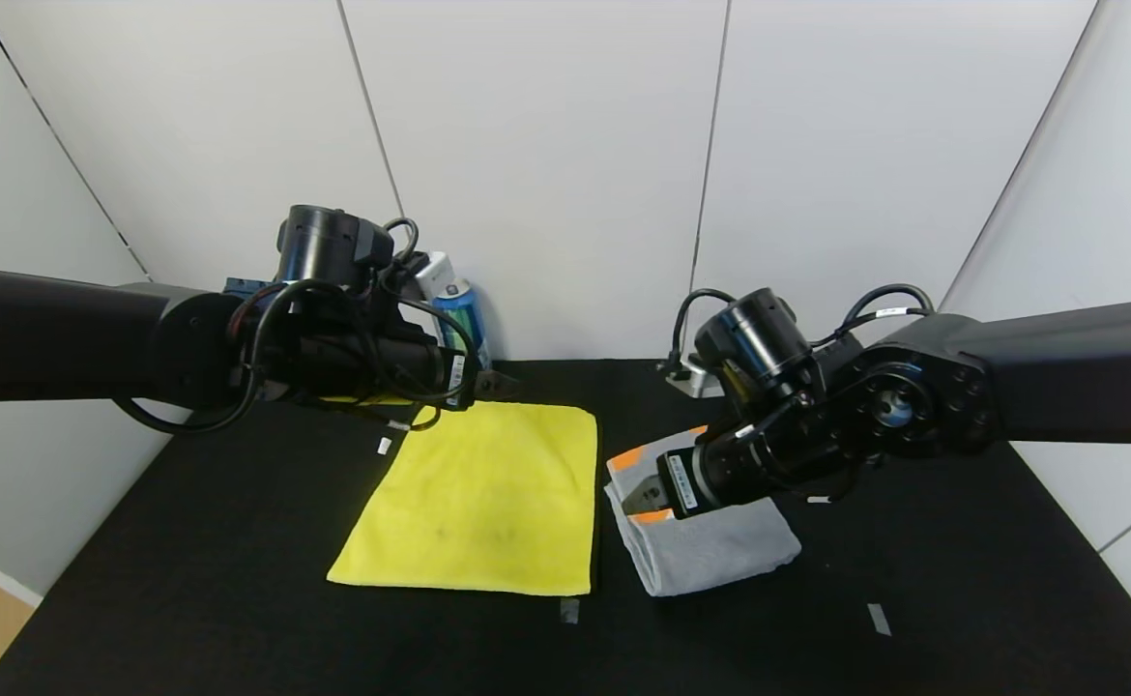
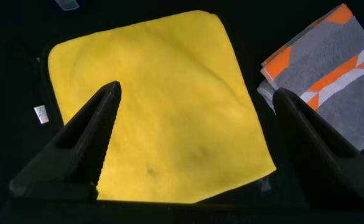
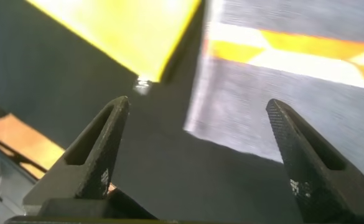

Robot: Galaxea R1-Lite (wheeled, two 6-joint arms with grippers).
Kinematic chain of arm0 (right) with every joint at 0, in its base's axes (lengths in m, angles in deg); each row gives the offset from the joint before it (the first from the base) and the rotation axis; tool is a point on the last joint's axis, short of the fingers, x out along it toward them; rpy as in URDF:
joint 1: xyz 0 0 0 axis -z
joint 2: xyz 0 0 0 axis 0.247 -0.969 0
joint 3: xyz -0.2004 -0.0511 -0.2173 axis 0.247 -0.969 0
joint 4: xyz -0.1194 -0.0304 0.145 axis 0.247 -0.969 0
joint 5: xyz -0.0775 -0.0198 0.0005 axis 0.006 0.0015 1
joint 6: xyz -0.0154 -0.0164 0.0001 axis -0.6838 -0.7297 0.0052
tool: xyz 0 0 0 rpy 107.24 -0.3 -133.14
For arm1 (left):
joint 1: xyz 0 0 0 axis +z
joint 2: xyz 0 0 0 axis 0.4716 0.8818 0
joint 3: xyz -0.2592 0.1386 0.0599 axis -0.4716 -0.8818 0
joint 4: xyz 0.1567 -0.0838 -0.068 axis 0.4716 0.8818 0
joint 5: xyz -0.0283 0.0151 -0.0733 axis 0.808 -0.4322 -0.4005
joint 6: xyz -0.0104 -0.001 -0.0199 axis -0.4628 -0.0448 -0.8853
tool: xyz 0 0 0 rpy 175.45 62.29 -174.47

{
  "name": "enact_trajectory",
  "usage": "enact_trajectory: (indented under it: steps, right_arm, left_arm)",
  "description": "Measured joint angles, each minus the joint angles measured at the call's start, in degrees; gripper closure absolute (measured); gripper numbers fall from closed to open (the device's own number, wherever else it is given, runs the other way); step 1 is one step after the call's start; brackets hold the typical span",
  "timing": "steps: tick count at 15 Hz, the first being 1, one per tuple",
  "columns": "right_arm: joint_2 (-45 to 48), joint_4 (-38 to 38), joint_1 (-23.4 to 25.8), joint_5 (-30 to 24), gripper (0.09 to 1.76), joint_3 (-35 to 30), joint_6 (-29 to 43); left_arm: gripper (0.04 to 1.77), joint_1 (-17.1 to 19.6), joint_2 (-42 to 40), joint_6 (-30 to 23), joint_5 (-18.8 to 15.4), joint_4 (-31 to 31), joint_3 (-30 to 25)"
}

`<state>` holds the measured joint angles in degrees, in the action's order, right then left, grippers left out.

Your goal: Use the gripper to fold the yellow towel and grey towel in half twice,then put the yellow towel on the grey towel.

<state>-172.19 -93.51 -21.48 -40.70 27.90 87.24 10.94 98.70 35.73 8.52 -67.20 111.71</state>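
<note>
**A:** Where is the right tool (image 1: 635, 499), and how do its fingers stand?

**B:** It hangs just above the left end of the grey towel (image 1: 720, 546), over the orange and white band. The fingers are spread wide with nothing between them; its own wrist view shows the towel's edge and bare black worktop (image 1: 188, 561) in the gap.

**A:** And the grey towel itself?

**B:** Folded into a compact thick bundle, lying right of centre on the worktop, partly under the right arm.

**A:** The left tool (image 2: 194, 149)?

**B:** Raised above the far left corner of the yellow towel (image 1: 488, 498), fingers also wide apart and empty. In its wrist view the yellow cloth fills the space between them.

**A:** How does the yellow towel lie?

**B:** Flat, a single spread layer, at the middle of the worktop. Its right edge runs just beside the grey bundle, with a narrow strip of black between them.

**A:** Anything farther out?

**B:** A blue can (image 1: 459, 319) stands at the far edge, by the wall behind the left arm.
</note>
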Motion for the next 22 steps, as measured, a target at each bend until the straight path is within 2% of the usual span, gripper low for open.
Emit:
enact_trajectory:
  steps: [13, 14, 15, 17, 18, 19, 20, 21, 22]
  right_arm:
    - [0.1, 0.0, -0.1, 0.0, 0.55, 0.0, 0.0]
    - [0.7, 0.1, -0.7, 0.0, 0.52, 0.2, 0.0]
    - [4.9, 0.2, -3.1, 0.0, 0.35, 1.1, 0.0]
    - [9.6, -0.6, 3.3, -0.1, 0.20, -2.1, 1.7]
    - [9.7, -0.5, 3.4, -0.1, 0.19, -2.1, 1.7]
    - [9.9, -0.5, 3.4, -0.1, 0.17, -2.1, 1.7]
    - [9.7, 9.5, 0.5, -1.0, 0.15, -4.1, 4.2]
    - [6.0, 12.1, -2.8, -1.3, 0.15, -6.2, 4.8]
    - [6.0, 12.6, -3.4, -1.4, 0.15, -6.2, 4.8]
  left_arm:
    - [0.09, 0.0, 0.0, 0.0, 0.0, 0.0, 0.0]
    - [0.09, 0.0, -0.1, 0.0, 0.0, 0.0, 0.0]
    - [0.09, 0.1, -0.9, -0.1, 0.0, 0.0, -0.2]
    - [0.09, 0.1, -1.3, -0.1, -0.5, 0.1, -0.5]
    - [0.09, 0.1, -1.3, -0.1, -0.5, 0.1, -0.5]
    - [0.09, 15.8, -1.8, 5.5, -7.7, 7.2, -7.1]
    - [0.09, 16.5, -2.3, 5.4, -7.8, 6.5, -7.5]
    - [0.09, 16.6, -2.7, 5.4, -7.8, 6.6, -7.5]
    - [0.09, 16.5, -3.3, 5.4, -8.0, 6.3, -7.8]
